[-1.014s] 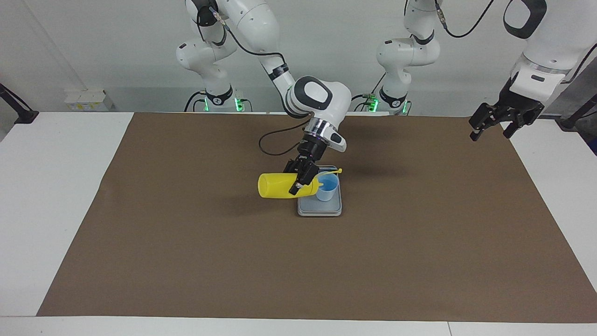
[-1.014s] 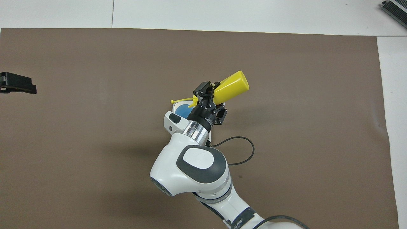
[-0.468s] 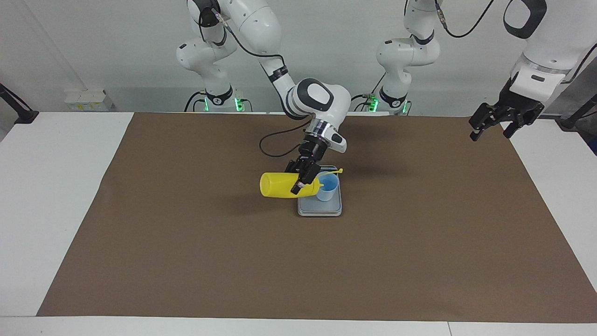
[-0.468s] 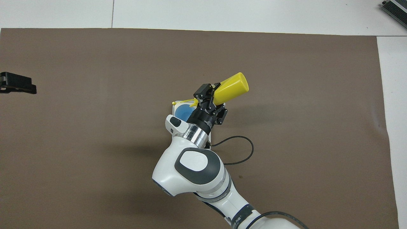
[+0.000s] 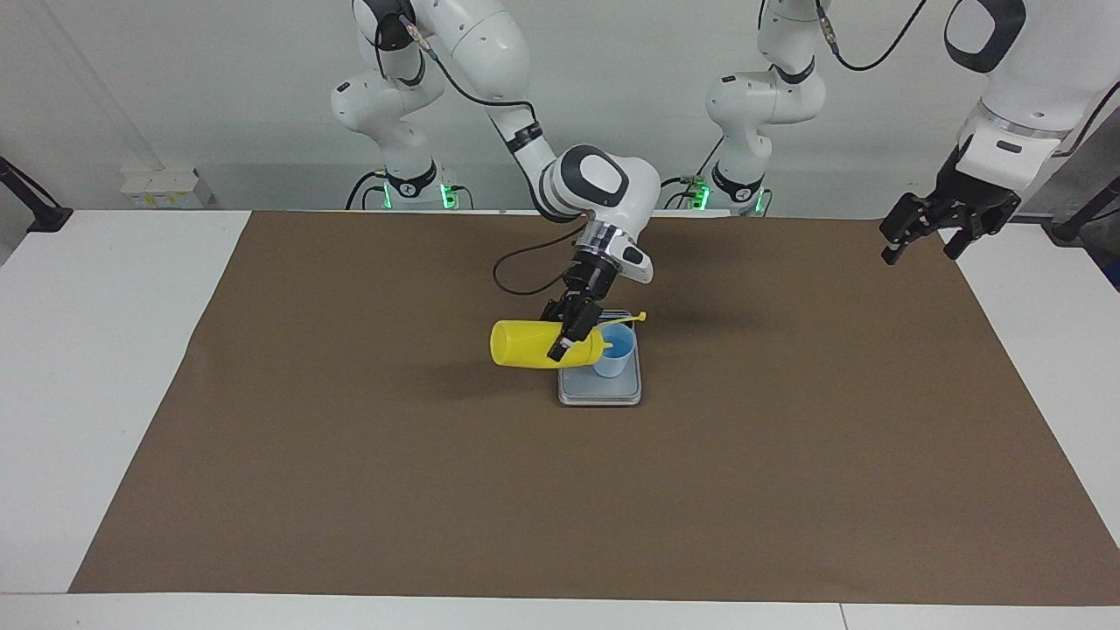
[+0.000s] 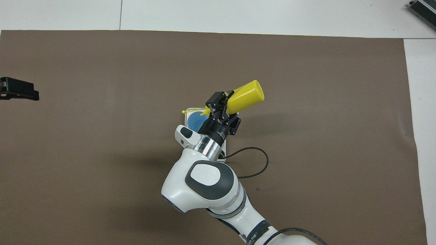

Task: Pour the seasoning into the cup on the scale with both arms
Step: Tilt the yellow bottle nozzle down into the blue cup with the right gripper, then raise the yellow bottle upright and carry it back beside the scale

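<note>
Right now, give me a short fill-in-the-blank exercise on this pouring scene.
1. The right tool is shut on the yellow ____.
2. The blue cup stands on the ____.
3. The held container is tipped with its nozzle over the ____.
4. The left tool waits with fingers ____.

Missing words: bottle; scale; cup; open
</note>
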